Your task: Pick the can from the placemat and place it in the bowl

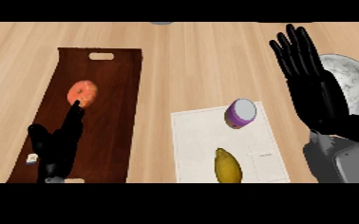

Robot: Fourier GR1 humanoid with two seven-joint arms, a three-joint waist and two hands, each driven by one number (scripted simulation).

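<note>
Nearest, at the lower edge, one yellow fruit [228, 167] lies on the one pale placemat [196, 142]; its near end is cut off, so its kind is hard to tell. To the left, the left hand [56, 147] rises over the one dark board [112, 123], fingers straight and together, thumb held apart, grasping nothing. A single small white thing [32, 159] by the board's left edge is too small to make out. Farther up, the one can [240, 114], purple with a pale top, sits on the placemat's far right part, clear of both hands. On the board lies one orange apple [82, 93]; the left fingertips overlap its near edge, and contact cannot be judged. At the right, the right hand [316, 99] is spread flat, fingers apart, empty, hiding the left side of the one marbled bowl [347, 73], which the view's edge also cuts. One grey shape [161, 23] barely shows at the far edge of the wooden counter [196, 61]
</note>
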